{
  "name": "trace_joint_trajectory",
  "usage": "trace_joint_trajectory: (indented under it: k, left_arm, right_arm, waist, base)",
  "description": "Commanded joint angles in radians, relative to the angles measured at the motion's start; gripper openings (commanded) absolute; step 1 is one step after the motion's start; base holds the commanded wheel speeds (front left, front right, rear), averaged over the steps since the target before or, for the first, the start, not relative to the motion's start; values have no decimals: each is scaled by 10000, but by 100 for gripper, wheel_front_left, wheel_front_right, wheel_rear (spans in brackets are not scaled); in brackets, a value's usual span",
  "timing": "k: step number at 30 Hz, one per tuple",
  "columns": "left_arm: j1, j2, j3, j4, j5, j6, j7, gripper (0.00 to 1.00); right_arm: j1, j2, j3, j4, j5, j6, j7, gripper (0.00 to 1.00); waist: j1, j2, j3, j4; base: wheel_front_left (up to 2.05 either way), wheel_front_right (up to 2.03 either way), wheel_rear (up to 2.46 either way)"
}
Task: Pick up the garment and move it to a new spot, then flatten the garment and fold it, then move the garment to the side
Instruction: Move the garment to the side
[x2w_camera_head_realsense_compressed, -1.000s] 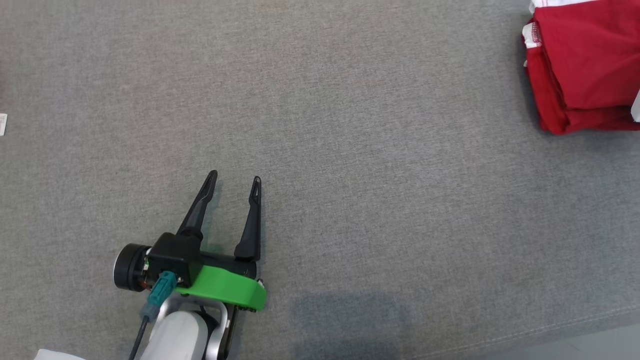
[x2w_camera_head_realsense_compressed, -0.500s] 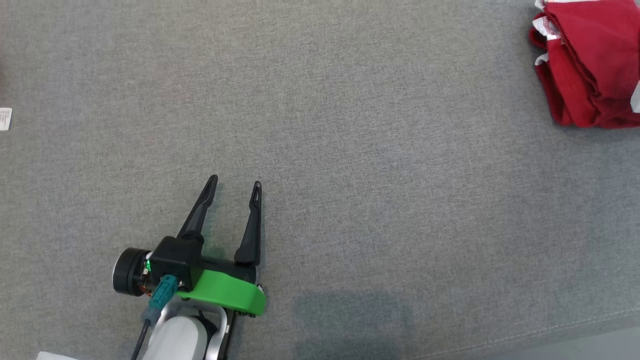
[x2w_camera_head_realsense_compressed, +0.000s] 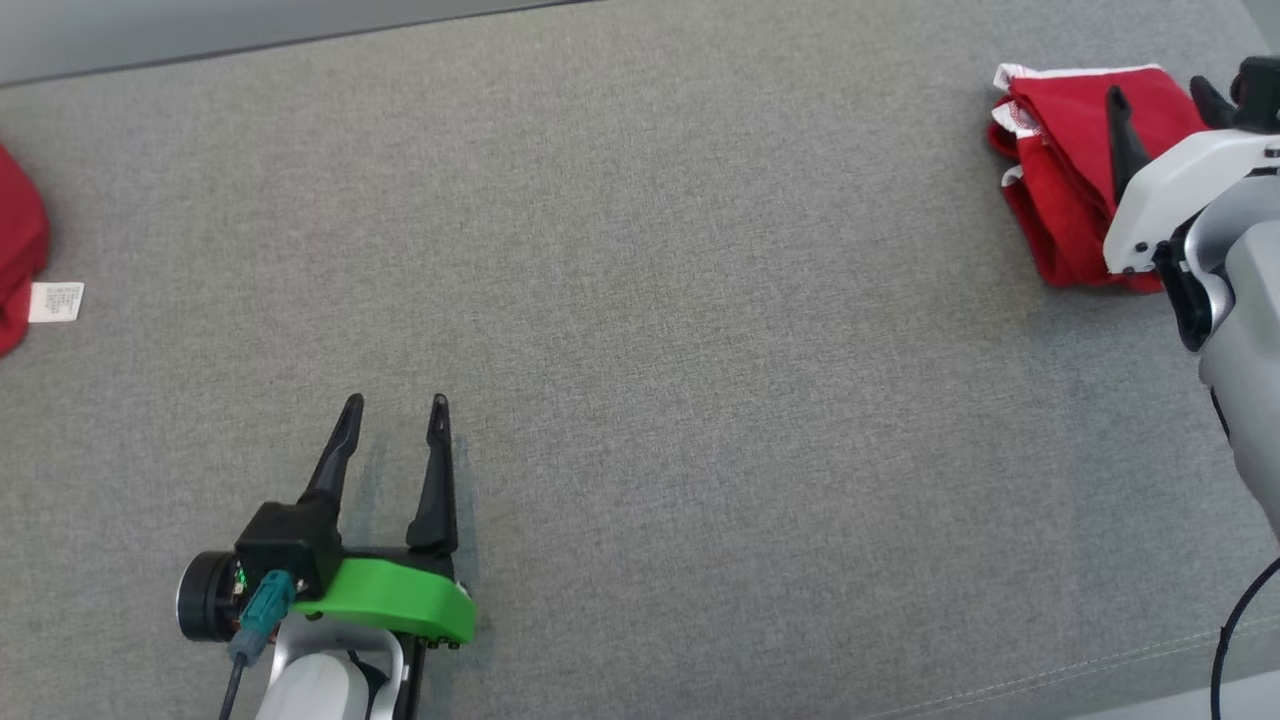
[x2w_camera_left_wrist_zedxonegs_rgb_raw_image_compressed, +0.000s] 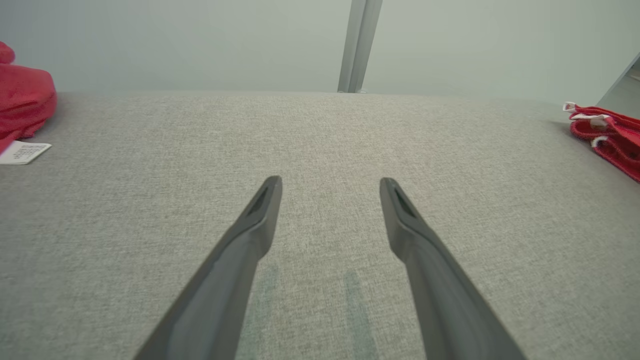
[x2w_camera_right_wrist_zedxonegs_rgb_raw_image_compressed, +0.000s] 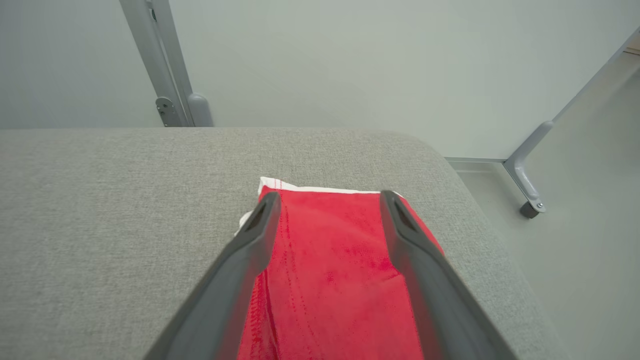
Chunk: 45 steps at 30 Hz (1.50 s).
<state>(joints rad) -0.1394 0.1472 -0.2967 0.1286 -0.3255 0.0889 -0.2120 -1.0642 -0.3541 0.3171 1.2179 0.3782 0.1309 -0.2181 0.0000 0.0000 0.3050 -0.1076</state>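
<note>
The garment (x2w_camera_head_realsense_compressed: 1050, 150) is a folded red cloth with white trim, lying at the far right end of the grey padded surface (x2w_camera_head_realsense_compressed: 700, 350). My right gripper (x2w_camera_head_realsense_compressed: 1155, 92) hovers over it, open. In the right wrist view the garment (x2w_camera_right_wrist_zedxonegs_rgb_raw_image_compressed: 330, 260) lies flat beneath my right gripper (x2w_camera_right_wrist_zedxonegs_rgb_raw_image_compressed: 329, 197), whose spread fingers pinch nothing. My left gripper (x2w_camera_head_realsense_compressed: 396, 402) rests low over bare surface at the near left, open and empty. The left wrist view has my left gripper (x2w_camera_left_wrist_zedxonegs_rgb_raw_image_compressed: 330, 185) with jaws wide apart, and the garment (x2w_camera_left_wrist_zedxonegs_rgb_raw_image_compressed: 607, 137) far off at the right edge.
Another red cloth (x2w_camera_head_realsense_compressed: 15, 250) with a white label (x2w_camera_head_realsense_compressed: 55, 301) lies at the far left edge. The surface ends just right of the garment, where a metal frame leg with a caster (x2w_camera_right_wrist_zedxonegs_rgb_raw_image_compressed: 530, 210) stands on the floor. A metal post (x2w_camera_right_wrist_zedxonegs_rgb_raw_image_compressed: 170, 95) rises behind.
The head view has shifted, bringing the right arm and the surface's far edge into it. The garment, already folded half a second ago, still lies folded, now under the open right gripper. The left gripper stays open.
</note>
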Motion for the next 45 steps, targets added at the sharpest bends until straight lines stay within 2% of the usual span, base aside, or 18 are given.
trace_joint_trajectory:
  k: [1, 8, 12, 21, 27, 32, 36, 45]
  left_arm:
    - [157, 86, 135, 114, -114, 78, -99, 100]
    - [474, 5, 698, 686, -437, 267, -378, 100]
    - [768, -92, 887, 910, -558, 293, -463, 100]
    - [1444, -283, 1061, 1080, -499, 215, -534, 100]
    - [1792, -390, 1222, 861, -391, 157, -532, 100]
    - [1968, -513, 1270, 741, -279, 100, -533, 100]
    - [1966, -583, 1246, 757, -160, 78, -533, 100]
    - [1785, -687, 1244, 915, -56, -37, -534, 100]
  right_arm:
    - [304, 83, 98, -200, 117, -3, -173, 100]
    - [1778, 627, 267, -1678, 413, -3, -472, 100]
    - [3148, 972, -130, -3319, 347, -3, -472, 100]
    - [6496, 1972, -1519, -6716, -681, -3, -471, 100]
    - [8208, 2629, -2246, -8490, -1544, -3, -412, 100]
    - [9226, 2941, -2408, -9489, -1993, -3, -73, 100]
    - [9729, 3021, -2464, -9968, -1903, -3, 34, 100]
    - [10050, 3025, -2188, -10184, -1436, -3, 106, 100]
  waist:
    - [0, 0, -802, -2]
    - [0, 0, -1896, 131]
    - [0, 0, -2442, 235]
    - [0, 0, -3238, 596]
    - [0, 0, -3372, 824]
    - [0, 0, -3404, 968]
    - [0, 0, -3400, 1086]
    - [0, 0, -3386, 1179]
  base:
    - [0, 0, 0]
    - [0, 0, 0]
    - [0, 0, 0]
    - [0, 0, 0]
    - [0, 0, 0]
    - [0, 0, 0]
    - [0, 0, 0]
    - [0, 0, 0]
